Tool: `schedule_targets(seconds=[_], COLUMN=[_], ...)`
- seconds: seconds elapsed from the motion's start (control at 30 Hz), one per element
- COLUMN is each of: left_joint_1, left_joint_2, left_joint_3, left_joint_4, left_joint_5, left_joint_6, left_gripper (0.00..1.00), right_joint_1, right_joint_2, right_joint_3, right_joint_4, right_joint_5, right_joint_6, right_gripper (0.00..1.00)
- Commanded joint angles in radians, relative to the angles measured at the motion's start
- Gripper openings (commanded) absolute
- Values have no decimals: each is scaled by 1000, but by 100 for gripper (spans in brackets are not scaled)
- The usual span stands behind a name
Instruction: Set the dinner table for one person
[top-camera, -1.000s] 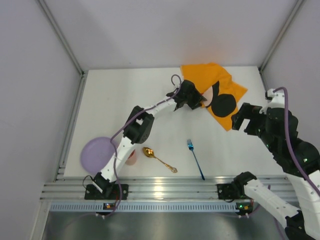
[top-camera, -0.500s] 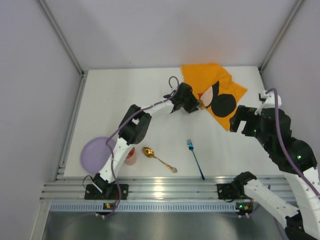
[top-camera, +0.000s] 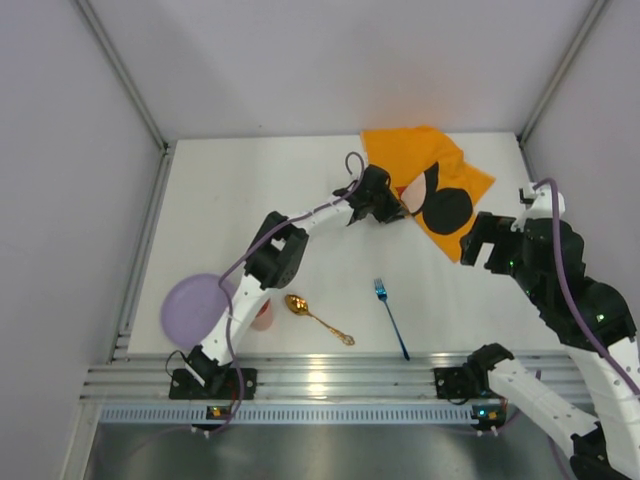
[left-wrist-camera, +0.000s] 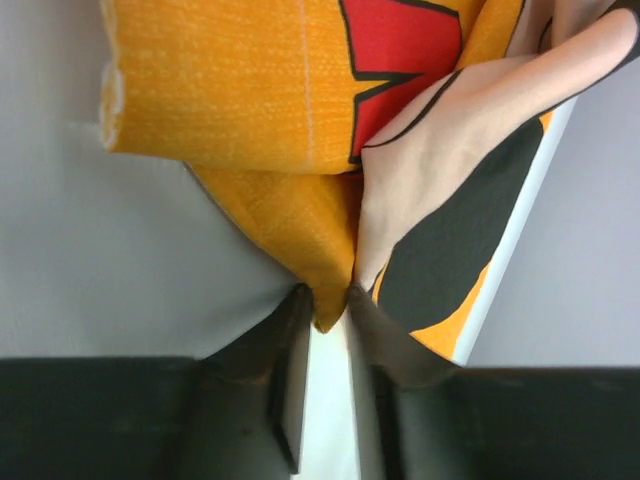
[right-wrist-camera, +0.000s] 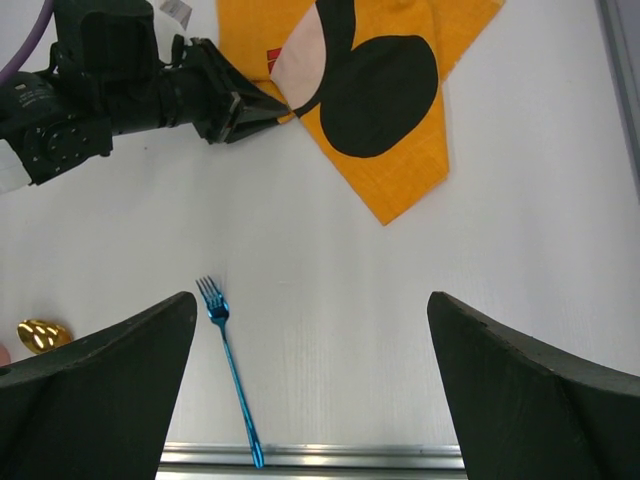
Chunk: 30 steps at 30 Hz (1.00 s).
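In the upper right of the overhead view, on the white dinner table (top-camera: 250, 200), the orange placemat (top-camera: 400, 150) lies crooked and folded over on itself, close to the back edge. That is the piece I am working on. My left gripper (left-wrist-camera: 330, 325) has reached across to the placemat's left side, and the wrist view shows its jaws nearly together, with a folded corner of the cloth caught between the tips. The bite looks shallow, only the very point of the fold, so I would squeeze firmly before moving. Then I would lift just enough to free the cloth from the table and drag it slowly toward the bottom centre of the frame, so the layers peel open rather than bunch up. My right gripper (right-wrist-camera: 310, 330) hangs above the table's right side with its jaws wide apart and nothing in them. It is well placed to pin or tug the opposite corner if the fold sticks. The purple plate (top-camera: 190, 308) sits at lower left, partly under my left arm. The blue fork (top-camera: 391, 318) and the gold spoon (top-camera: 318, 318) lie right where I judge the placemat should land, so they would need clearing. A small red cup (top-camera: 263, 318) stands beside the arm.
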Motion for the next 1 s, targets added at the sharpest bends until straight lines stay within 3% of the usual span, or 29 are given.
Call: schedule_targets(seconds=[0.0, 0.07, 0.1, 0.37, 0.5, 0.77, 0.87, 0.97], left_joint_1=[-7, -6, -7, 8, 37, 100, 138, 166], left_joint_2=[29, 25, 22, -37, -104, -423, -527, -564], left_joint_3=[6, -2, -4, -43, -25, -358, -490, -521], left_joint_4=[-47, -46, -47, -47, -185, -231, -199, -245], left_joint_5=[6, 8, 5, 37, 38, -28, -20, 5], left_joint_6=[29, 29, 31, 94, 222, 430, 459, 511], left_gripper=[21, 3, 0, 0, 0, 0, 0, 0], right_joint_1=[-7, -5, -7, -7, -5, -17, -51, -121], right_joint_2=[-7, -10, -12, -9, 84, 480, 546, 566], right_joint_3=[-2, -3, -3, -16, 1, -26, -64, -177], right_joint_4=[4, 4, 3, 23, 34, -17, -8, 18], right_joint_5=[11, 9, 11, 17, -55, -195, -241, -329], right_joint_6=[-4, -2, -1, 5, -13, 65, 110, 166], right_gripper=[100, 100, 100, 100, 100, 100, 100, 100])
